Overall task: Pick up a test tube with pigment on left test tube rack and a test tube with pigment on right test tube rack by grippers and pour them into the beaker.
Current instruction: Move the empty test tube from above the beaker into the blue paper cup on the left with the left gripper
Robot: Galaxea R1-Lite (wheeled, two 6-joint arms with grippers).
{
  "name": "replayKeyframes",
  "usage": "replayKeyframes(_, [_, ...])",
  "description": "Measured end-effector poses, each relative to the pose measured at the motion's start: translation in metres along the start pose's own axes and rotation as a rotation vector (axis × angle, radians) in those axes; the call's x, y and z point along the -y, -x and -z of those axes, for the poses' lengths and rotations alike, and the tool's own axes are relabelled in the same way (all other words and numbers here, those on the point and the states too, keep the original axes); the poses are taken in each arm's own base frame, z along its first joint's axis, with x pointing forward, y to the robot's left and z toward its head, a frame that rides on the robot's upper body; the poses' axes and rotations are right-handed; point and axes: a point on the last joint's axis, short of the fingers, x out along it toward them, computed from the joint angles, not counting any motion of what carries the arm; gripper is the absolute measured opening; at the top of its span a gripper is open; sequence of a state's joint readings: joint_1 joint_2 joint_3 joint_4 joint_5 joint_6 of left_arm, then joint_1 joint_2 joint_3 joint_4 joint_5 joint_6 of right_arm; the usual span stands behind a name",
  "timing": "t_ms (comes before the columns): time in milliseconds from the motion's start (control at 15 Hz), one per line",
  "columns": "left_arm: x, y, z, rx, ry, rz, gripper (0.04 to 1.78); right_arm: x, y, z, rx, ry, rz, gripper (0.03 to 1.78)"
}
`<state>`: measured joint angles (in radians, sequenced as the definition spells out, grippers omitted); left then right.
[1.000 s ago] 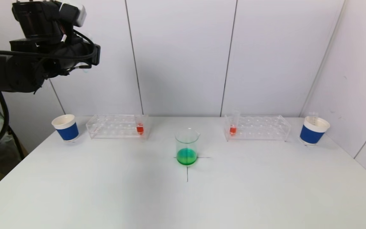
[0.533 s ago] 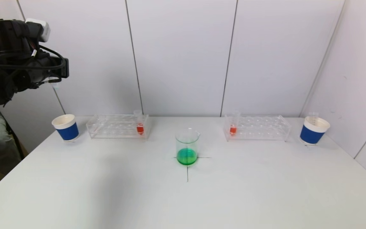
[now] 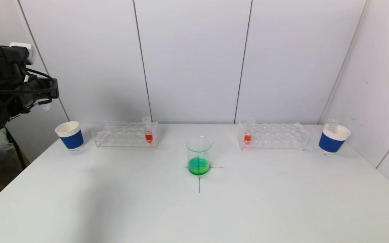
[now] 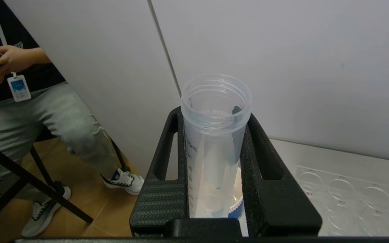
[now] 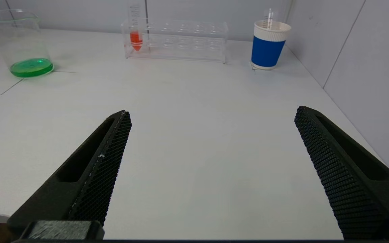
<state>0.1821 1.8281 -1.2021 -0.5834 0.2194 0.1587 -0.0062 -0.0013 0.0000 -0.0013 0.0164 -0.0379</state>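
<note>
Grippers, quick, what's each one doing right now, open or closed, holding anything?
Left gripper: closed on an empty test tube, raised above the table's left end.
Right gripper: open, holding nothing, raised above the table.

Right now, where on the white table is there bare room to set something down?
The near half of the white table, in front of the glass beaker of green liquid, is bare. So are the gaps either side of the beaker, toward the left clear test tube rack and right clear test tube rack. The back edge is crowded: racks, left blue paper cup, right blue paper cup.

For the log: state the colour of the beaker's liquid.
Green liquid, clearest in the head view.
</note>
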Motion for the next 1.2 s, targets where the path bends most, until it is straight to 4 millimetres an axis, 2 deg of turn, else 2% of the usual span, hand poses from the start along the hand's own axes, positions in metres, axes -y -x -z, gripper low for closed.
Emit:
replayKeyframes(333, [0.001, -0.023, 0.028, 0.004, 0.072, -0.017, 0.45, 0.000, 0.000, 0.000, 0.000, 0.000, 0.000, 1.76])
replayKeyframes(867, [0.007, -0.071, 0.082, 0.061, 0.103, -0.032, 0.45, 0.000, 0.000, 0.000, 0.000, 0.000, 0.000, 1.76])
replayKeyframes(1200, [0.009, -0.091, 0.112, 0.043, 0.101, -0.036, 0.45, 0.000, 0.000, 0.000, 0.000, 0.000, -0.001, 1.76])
